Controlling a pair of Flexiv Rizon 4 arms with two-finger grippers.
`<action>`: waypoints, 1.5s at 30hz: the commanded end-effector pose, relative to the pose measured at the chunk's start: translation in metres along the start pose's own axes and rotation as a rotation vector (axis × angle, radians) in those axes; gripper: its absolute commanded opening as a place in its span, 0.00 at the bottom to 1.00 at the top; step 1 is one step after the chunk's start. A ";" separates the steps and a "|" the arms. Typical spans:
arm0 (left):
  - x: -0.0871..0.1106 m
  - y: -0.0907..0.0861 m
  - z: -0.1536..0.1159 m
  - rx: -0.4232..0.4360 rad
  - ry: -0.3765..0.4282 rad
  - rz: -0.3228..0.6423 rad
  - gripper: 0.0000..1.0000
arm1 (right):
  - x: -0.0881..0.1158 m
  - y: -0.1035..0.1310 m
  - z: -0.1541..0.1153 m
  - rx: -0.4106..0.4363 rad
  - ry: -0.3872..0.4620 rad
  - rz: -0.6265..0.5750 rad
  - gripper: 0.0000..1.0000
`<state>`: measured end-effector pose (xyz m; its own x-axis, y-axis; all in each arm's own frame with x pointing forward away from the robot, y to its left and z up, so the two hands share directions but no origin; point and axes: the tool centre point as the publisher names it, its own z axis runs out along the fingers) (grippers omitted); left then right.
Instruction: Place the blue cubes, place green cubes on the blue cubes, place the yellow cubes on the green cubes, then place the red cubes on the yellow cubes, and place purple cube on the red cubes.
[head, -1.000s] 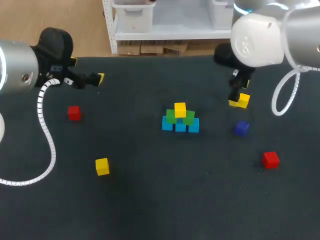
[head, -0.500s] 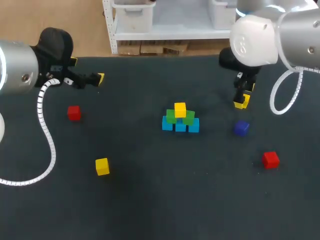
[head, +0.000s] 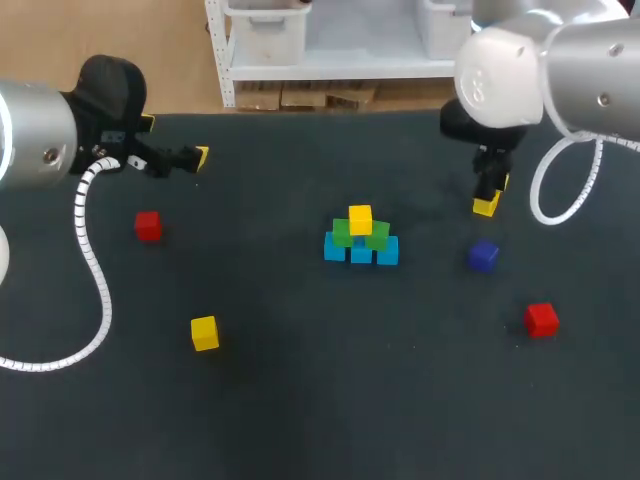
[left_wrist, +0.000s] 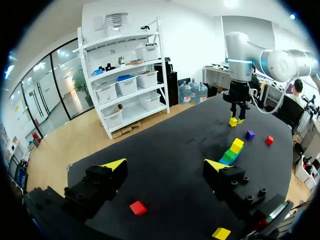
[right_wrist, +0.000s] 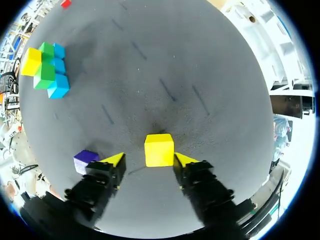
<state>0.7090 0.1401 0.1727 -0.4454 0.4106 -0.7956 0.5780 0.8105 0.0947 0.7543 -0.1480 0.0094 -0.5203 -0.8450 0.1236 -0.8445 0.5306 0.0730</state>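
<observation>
A small pyramid (head: 361, 240) stands mid-table: three blue cubes (head: 361, 253), two green cubes (head: 343, 233) on them and one yellow cube (head: 360, 218) on top. My right gripper (head: 489, 198) points down at a loose yellow cube (head: 485, 207) to the pyramid's right. In the right wrist view that yellow cube (right_wrist: 159, 149) sits between the fingers of the right gripper (right_wrist: 148, 159); one tip is close to it, the other stands apart. A purple cube (head: 483, 255) lies just in front. My left gripper (head: 175, 139) hovers open and empty at the far left.
Loose cubes lie about: a red cube (head: 541, 319) at the front right, a red cube (head: 148, 225) at the left, a yellow cube (head: 204, 332) at the front left. The table's back edge (head: 300, 114) runs behind both arms.
My right gripper has shifted a little right and down around the loose yellow cube, and its fingers have narrowed. The left arm has not moved.
</observation>
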 end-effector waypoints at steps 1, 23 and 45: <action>0.001 0.002 0.000 0.007 -0.003 0.001 1.00 | -0.002 -0.002 0.004 -0.003 0.007 0.000 0.42; 0.001 0.002 0.000 0.007 -0.003 0.001 1.00 | -0.001 0.001 0.011 0.023 0.022 -0.006 0.00; 0.001 0.002 0.000 0.007 -0.003 0.001 1.00 | -0.019 0.088 -0.076 0.091 -0.146 -0.260 0.00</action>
<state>0.7090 0.1401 0.1727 -0.4454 0.4106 -0.7956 0.5780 0.8105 0.0947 0.7258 -0.0840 0.0809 -0.2950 -0.9555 -0.0037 -0.9541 0.2944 0.0554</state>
